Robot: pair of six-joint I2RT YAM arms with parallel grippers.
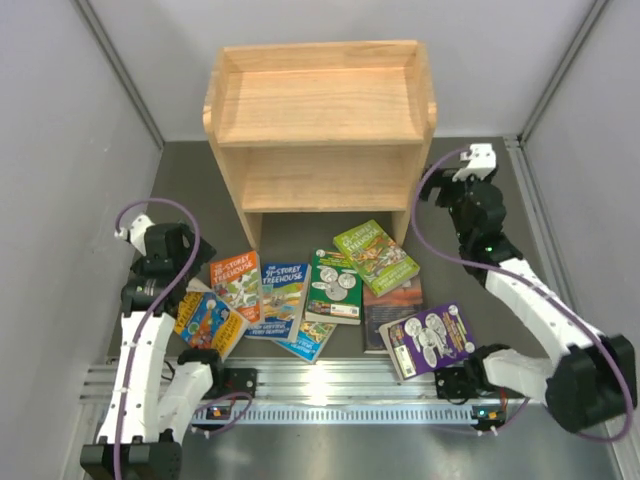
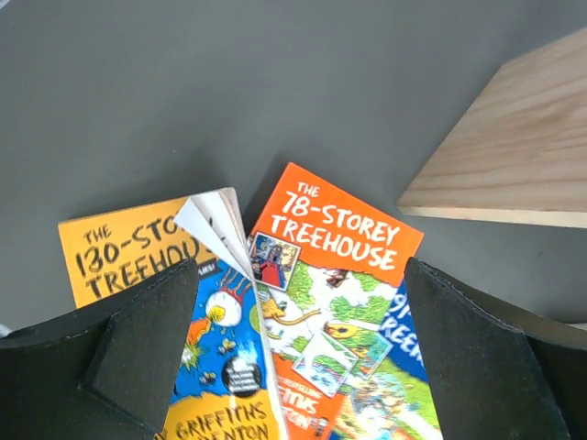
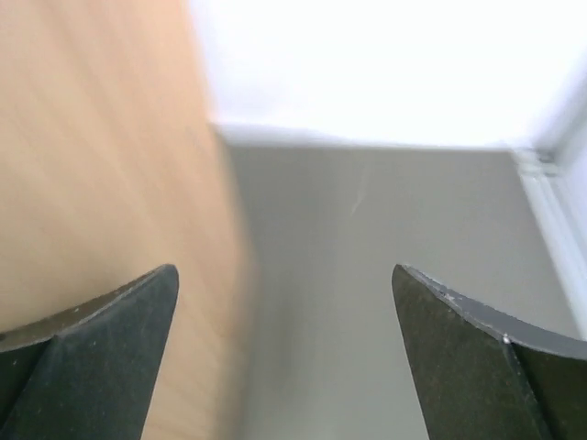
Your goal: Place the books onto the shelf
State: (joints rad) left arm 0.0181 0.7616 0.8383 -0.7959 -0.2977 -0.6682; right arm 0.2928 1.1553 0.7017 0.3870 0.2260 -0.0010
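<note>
Currently, the left gripper (image 2: pixel 301 268) is held wide open with nothing gripped. In the left wrist view, the orange book (image 2: pixel 335 238) and the yellow book (image 2: pixel 119 252) are seen lying flat on the table (image 2: pixel 229 92) below and between its 2 fingers (image 2: pixel 138 348). A few loose pages are lifted where the 2 covers meet.

The right gripper (image 3: pixel 284 270) is likewise spread wide and empty. Between its fingers (image 3: pixel 101 339) only the blurred wooden side of the shelf (image 3: pixel 101 137) and grey table surface are shown.

What neither wrist view gives is supplied from above. The shelf is placed at the far middle, and the books are fanned on the table just near its open front. Right of the orange one lie the blue book (image 1: pixel 282 300), the green book (image 1: pixel 335 287), the light green book (image 1: pixel 376 257), the dark brown book (image 1: pixel 395 305) and the purple book (image 1: pixel 432 340). The right gripper is seen beside the shelf's right side, well apart from the books.
</note>
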